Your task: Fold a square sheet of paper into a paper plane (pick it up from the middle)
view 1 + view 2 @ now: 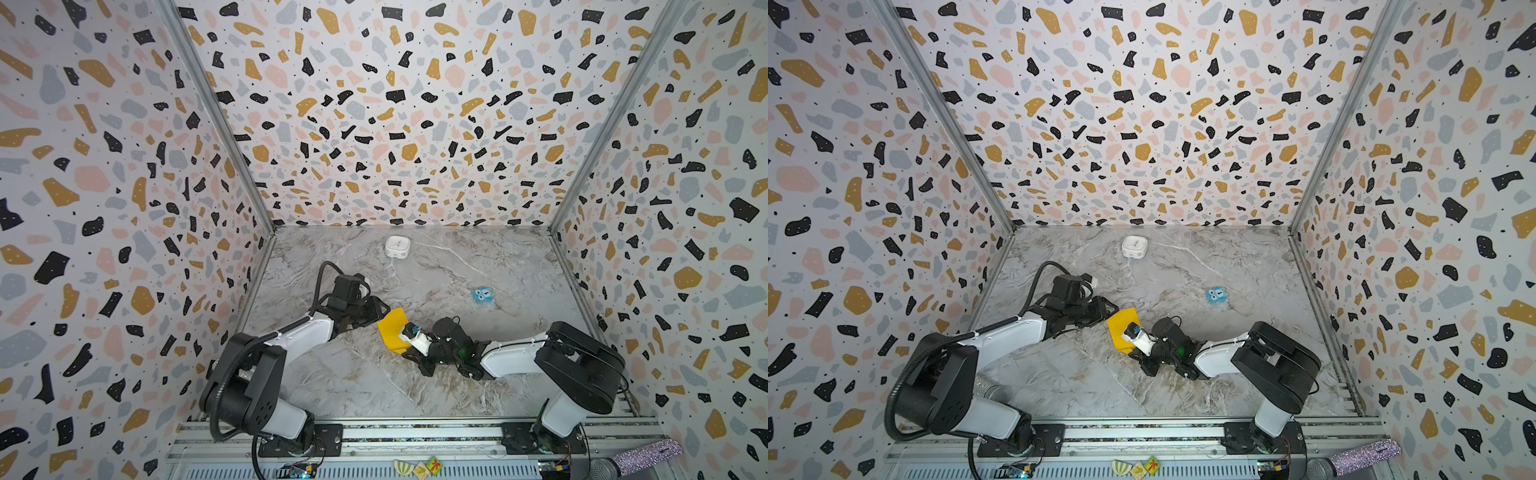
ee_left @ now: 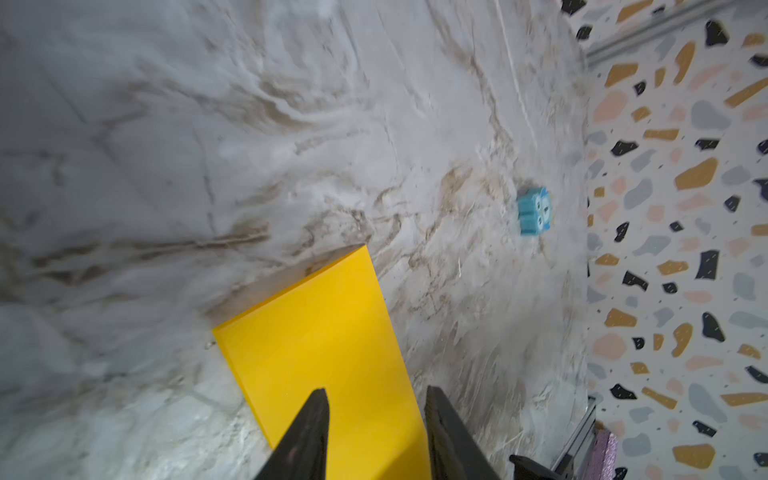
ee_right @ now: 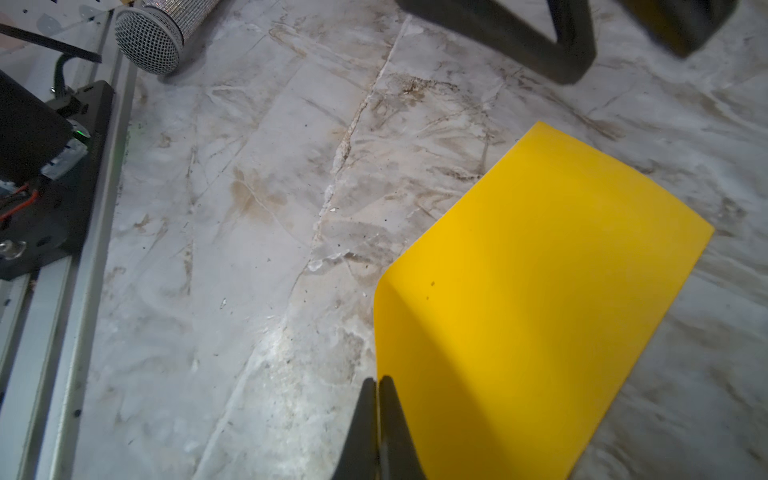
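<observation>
**Top views.** Thin, plain yellow-orange square sheet of paper (image 1: pixel 390 332): near the middle of the grey marbled tabletop (image 1: pixel 374 386), between my two claws and partly raised off the surface. My left claw (image 1: pixel 380 316) is at one side, my right claw (image 1: pixel 402 332) at the other. Small blue cube with eyes (image 1: pixel 482 296) and white rounded box (image 1: pixel 397 246): well apart, further back.

**Left wrist view.** Left claw (image 2: pixel 375 390): jaws partly apart, just short of the sheet's (image 2: pixel 328 353) edge, clamping nothing.

**Right wrist view.** Right claw (image 3: pixel 377 379): jaws pressed together on the sheet's (image 3: pixel 540 291) edge. The paper bows away from them.

**Step, as I judge it.** Taking the free side for the first fold. I should close my left claw squarely on the edge, line the edges up before creasing, and pull gently, since thin paper slips and tears.

**Writing.** None legible. The sheet is unmarked, and the small tiles (image 1: pixel 419 467) on the front rail show pictures only.
</observation>
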{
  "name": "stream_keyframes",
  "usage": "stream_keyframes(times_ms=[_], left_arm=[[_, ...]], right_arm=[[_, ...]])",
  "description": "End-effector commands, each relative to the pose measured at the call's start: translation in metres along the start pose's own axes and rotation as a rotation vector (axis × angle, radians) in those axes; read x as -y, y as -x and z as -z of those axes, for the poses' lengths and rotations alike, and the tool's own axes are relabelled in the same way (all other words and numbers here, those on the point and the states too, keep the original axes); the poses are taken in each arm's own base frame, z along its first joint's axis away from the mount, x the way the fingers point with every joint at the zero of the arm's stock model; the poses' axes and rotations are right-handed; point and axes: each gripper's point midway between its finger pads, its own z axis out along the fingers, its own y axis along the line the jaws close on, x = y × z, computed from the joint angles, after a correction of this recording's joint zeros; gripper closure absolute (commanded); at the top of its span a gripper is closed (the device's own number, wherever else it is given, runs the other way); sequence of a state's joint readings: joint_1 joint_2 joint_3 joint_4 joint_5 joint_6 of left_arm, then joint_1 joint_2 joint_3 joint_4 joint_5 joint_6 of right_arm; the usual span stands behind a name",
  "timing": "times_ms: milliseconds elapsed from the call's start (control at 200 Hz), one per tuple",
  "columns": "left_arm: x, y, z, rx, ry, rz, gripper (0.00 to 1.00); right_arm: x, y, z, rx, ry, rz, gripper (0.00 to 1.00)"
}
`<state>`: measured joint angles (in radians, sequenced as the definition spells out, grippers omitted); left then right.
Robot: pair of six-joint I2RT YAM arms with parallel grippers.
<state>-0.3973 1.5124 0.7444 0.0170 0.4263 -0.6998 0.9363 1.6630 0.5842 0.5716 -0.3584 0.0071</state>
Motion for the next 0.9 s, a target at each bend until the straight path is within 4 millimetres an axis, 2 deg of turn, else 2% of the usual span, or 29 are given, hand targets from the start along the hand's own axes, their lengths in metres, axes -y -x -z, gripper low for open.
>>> stream_keyframes(times_ms=[0,300,606,891], left_arm=[[0.007,-0.002,-0.013,-0.030,0.013,-0.067,0.65],[-0.007,-0.021,-0.046,-0.135,0.115,-0.127,0.75],[-0.029,-0.041,-0.056,-0.207,0.189,-0.154,0.86],[-0.029,-0.045,-0.062,-0.232,0.186,-0.183,0.91]], right_arm=[[-0.009,0.000,0.002,-0.002,0.045,-0.045,0.97],[-0.009,-0.003,-0.003,-0.019,0.070,-0.073,0.96],[0.010,0.002,0.000,-0.012,0.028,-0.139,0.95],[0.023,0.000,-0.005,-0.040,-0.019,-0.144,0.94]])
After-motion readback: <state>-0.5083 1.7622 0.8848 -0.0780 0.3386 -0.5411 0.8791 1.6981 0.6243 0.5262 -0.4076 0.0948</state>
